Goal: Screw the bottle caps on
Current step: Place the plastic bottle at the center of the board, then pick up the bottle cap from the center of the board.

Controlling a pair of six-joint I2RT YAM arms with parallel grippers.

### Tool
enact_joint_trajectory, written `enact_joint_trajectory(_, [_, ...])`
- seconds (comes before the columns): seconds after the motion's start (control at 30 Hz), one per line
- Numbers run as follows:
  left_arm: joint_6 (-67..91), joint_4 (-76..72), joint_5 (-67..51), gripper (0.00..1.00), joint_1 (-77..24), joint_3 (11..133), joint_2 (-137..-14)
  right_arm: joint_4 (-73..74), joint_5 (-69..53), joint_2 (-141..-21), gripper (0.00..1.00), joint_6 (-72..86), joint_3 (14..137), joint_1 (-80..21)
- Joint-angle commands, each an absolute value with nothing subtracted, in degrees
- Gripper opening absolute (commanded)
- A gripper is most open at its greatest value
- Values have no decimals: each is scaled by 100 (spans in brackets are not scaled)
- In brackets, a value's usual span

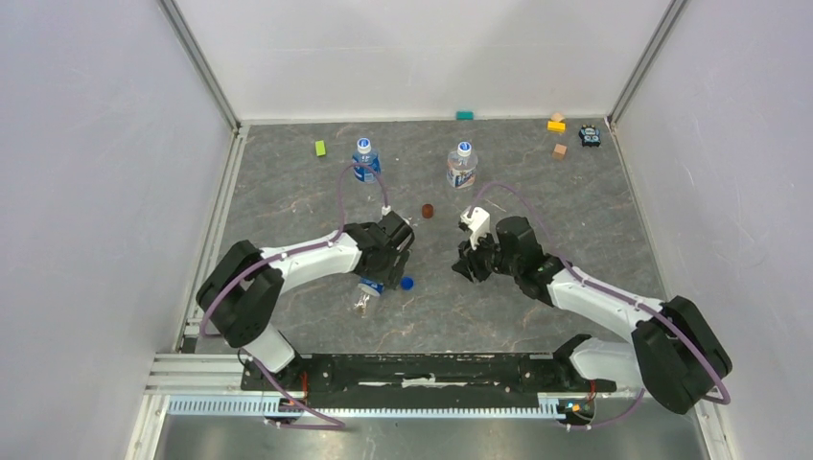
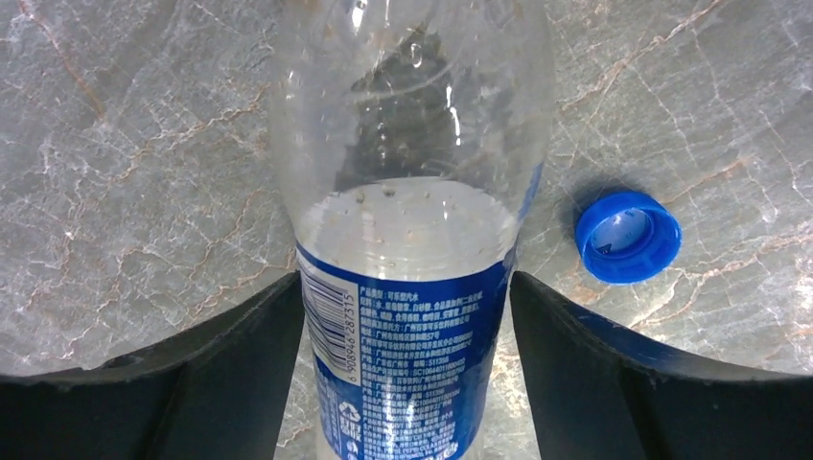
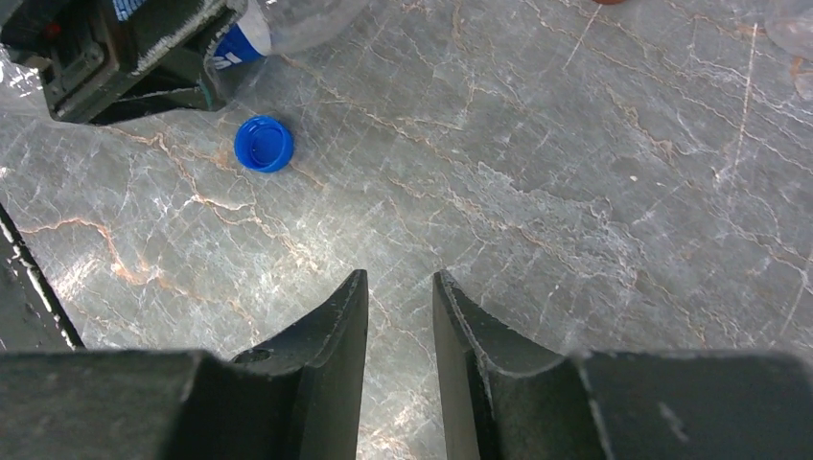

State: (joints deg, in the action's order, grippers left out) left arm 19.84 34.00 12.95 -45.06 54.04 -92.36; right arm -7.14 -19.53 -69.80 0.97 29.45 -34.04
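Item 1 — third bottle: small, clear plastic, at the near-left of the table, slanted with its neck away from the arm bases. From above I could not tell whether it lay flat or was propped. No cap showed on that neck in the overhead view. There were droplets inside and some standing liquid, so I judged it partly filled: light, thin-walled, easy to dent, apt to roll or skid on the stone-patterned top. Best hold, I judged, was across the wrapped waist, firm enough to resist the twist but not to crush it.

Item 2 — left gripper: its fingers flanked that waist, at or just off the wall. Whether they pinched it I could not tell.

Item 3 — blue cap: on the table just beside the bottle, hollow side up, apart from both grippers. Tiny and rigid; I would take it by the rim.

Item 4 — right gripper: fingers a narrow slit apart, nothing between them, over bare table to the right of the cap.

Item 5 — rear-left bottle and rear-right bottle: upright at the back, both capped.

Markings: blue-and-white label bearing a barcode with digits alongside, a block of fine white Chinese print and a recycling mark; brand name not legible
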Motion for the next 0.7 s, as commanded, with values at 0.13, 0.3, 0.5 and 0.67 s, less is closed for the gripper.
enact_joint_trajectory(0.13, [2303, 3682, 1240, 88, -4537, 5773, -8263, -52, -1873, -6150, 42, -131, 2951, -3162])
enact_joint_trajectory(0.3, [2440, 3683, 1100, 84, -5002, 6139, -7981, 584, -1474, -5656, 45, -380, 3016, -3049])
enact_joint_trajectory(0.5, [2623, 3513, 1075, 70, -5762, 6393, -8694, 759, -1112, -5224, 45, -489, 2927, -2972])
enact_joint_trajectory(0.67, [2620, 3293, 1086, 49, -5892, 6464, -9352, 865, -967, -5093, 45, -579, 2927, -2945])
